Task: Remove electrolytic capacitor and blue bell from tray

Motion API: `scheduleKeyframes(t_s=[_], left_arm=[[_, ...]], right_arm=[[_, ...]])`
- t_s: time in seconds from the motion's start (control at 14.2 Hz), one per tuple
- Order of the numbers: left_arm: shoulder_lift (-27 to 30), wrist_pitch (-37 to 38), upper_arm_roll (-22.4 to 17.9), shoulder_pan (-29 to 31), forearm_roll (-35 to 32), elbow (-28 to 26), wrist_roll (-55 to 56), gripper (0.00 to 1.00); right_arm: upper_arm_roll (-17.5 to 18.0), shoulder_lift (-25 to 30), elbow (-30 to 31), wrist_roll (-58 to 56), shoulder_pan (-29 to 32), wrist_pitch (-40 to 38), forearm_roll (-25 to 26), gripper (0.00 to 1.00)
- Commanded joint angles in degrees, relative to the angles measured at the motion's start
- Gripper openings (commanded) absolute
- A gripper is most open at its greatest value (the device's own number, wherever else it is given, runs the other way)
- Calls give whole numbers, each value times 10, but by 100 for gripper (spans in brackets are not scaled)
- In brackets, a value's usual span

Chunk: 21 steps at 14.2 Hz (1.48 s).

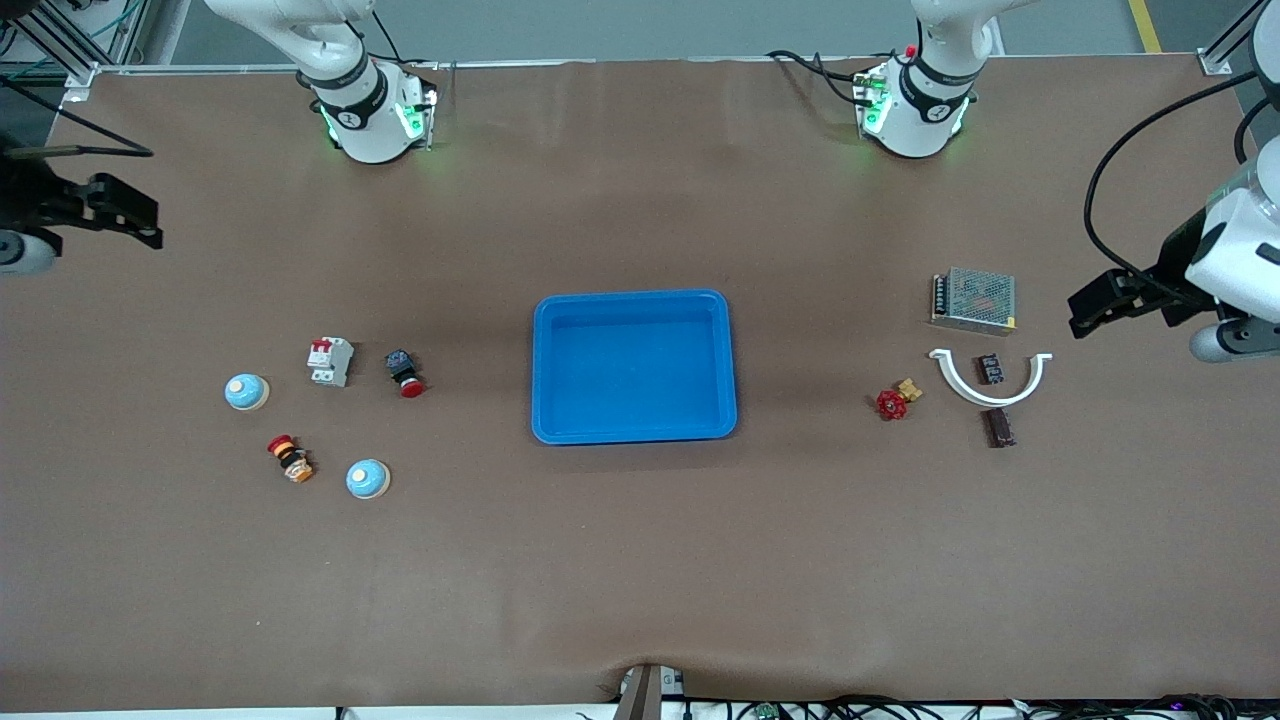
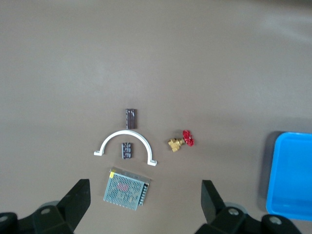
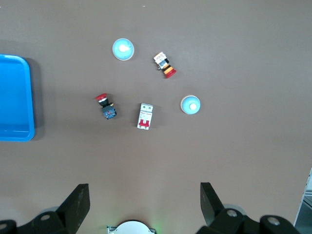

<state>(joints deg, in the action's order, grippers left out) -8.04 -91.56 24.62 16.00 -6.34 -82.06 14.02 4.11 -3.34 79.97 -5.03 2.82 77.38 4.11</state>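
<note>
I read the tray [image 1: 634,366] as empty at the surface's centre. Two blue bells [image 1: 247,391] [image 1: 367,479] lie toward the right arm's end and two small dark capacitors [image 1: 991,369] [image 1: 999,427] toward the left arm's end. Both the left end effector [image 1: 1100,303] and the right end effector [image 1: 125,212] hang released, wide open, near their own ends.

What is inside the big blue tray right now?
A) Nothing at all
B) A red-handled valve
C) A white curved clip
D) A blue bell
A: the tray shows only its bare blue floor, while both blue bells sit on the table toward the right arm's end, and the red-handled valve and white curved clip lie toward the left arm's end.
</note>
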Motion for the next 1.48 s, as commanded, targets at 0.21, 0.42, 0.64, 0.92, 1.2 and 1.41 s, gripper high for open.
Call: scheduleKeyframes(t_s=[0.21,0.42,0.64,0.92,1.2,1.41], left_arm=[[70,2,-143,-124,30,-64,-41,100],[80,2,-171,-141,28,-68,-67,100],[82,4,-171,-141,28,-68,-68,100],[85,4,-171,-135,27,-65,-67,100],[84,4,-170,-136,27,-66,-67,100],[87,9,-166,-136,27,-66,-66,100]], right_arm=[[6,-2,1,-3,37,40,-28,100],[6,-3,-1,5,39,72,-25,100],[6,-8,-3,5,44,107,-21,100],[6,-10,-1,5,48,133,-27,100],[6,-10,0,2,49,144,-27,100],[6,-10,0,-2,48,144,-21,100]])
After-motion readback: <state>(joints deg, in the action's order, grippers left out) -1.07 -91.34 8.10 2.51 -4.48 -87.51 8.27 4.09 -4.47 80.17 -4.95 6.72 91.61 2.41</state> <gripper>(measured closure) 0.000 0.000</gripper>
